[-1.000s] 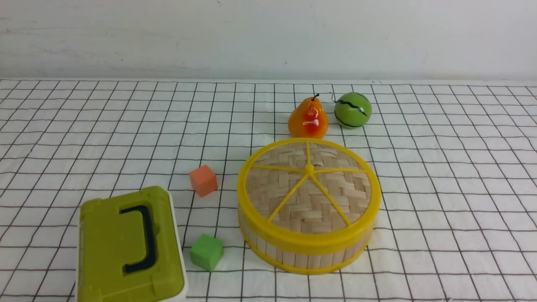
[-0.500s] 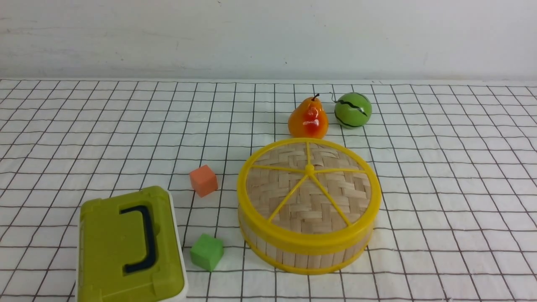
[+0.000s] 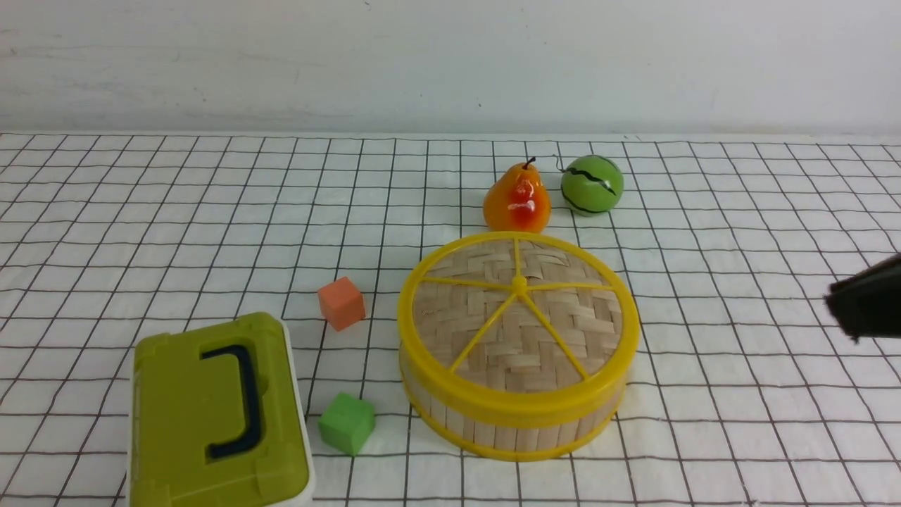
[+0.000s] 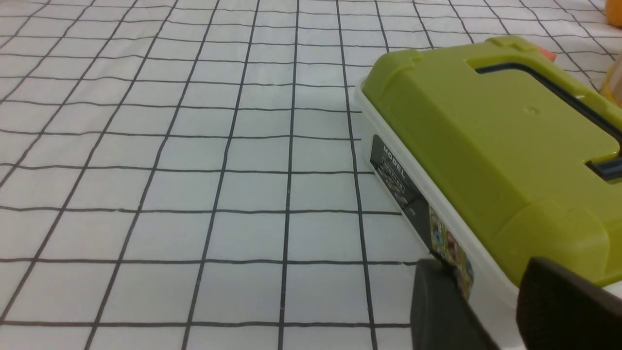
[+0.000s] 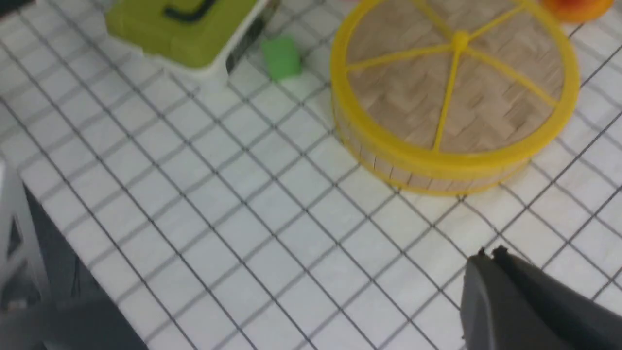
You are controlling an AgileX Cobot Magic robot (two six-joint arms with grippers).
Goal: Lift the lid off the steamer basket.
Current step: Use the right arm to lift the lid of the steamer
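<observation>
The steamer basket (image 3: 507,431) stands right of centre on the checked cloth, a round tub with a bamboo-slat wall and yellow rims. The lid (image 3: 493,331) sits closed on it, with woven bamboo, yellow spokes and a small centre knob. My right gripper (image 3: 838,304) shows at the right edge, apart from the basket. In the right wrist view it (image 5: 488,255) is shut and empty, with the lid (image 5: 454,92) beyond it. My left gripper (image 4: 491,296) is open and empty beside the green box (image 4: 486,136). It is out of the front view.
A green rectangular box (image 3: 211,415) with a dark handle stands at the front left. An orange cube (image 3: 341,303) and a green cube (image 3: 346,422) lie between the box and the basket. A pear (image 3: 517,201) and a green ball (image 3: 592,184) sit behind the basket.
My right gripper has come into the front view from the right edge. The basket, the lid and the other things have not moved.
</observation>
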